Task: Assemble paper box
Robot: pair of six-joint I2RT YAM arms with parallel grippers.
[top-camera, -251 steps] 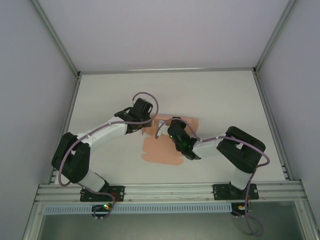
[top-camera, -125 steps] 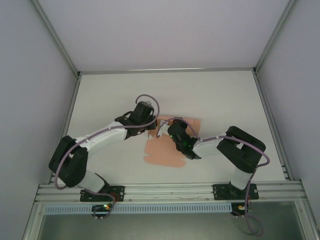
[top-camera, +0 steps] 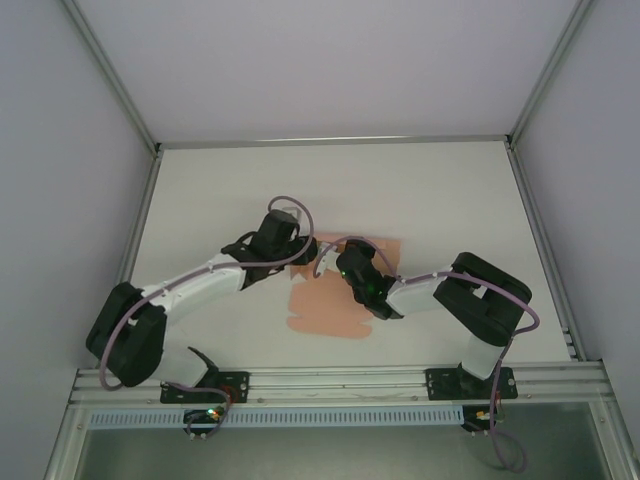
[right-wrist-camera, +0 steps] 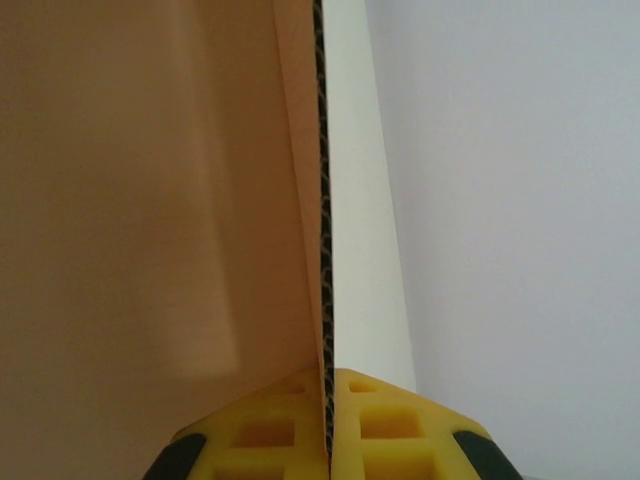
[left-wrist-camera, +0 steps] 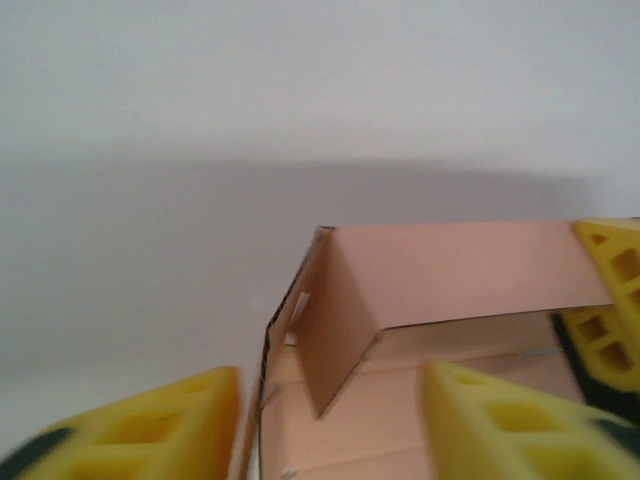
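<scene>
**Top view.** The paper box (top-camera: 328,312) lies partly folded near the middle of the table (top-camera: 430,190), with a flat panel toward the near edge. The left gripper (top-camera: 311,254) and right gripper (top-camera: 344,256) meet at its far side.

**Left wrist view.** The left gripper (left-wrist-camera: 335,385) stands well open and holds nothing. Its fingers (left-wrist-camera: 150,430) sit either side of an upright end flap (left-wrist-camera: 335,320). The far wall (left-wrist-camera: 470,265) is raised. Yellow fingers at the right edge, apparently the right gripper's, rest on that wall.

**Right wrist view.** The right gripper (right-wrist-camera: 327,425) is closed, pinching the thin edge of a raised card wall (right-wrist-camera: 150,200) between its pads.

**Step in hand (judged).** This looks like forming a corner. The right gripper should hold the wall upright and steady. The left gripper should close on the flap low, near its crease, and turn it along the crease. Pressing mid-panel could buckle the thin card.
</scene>
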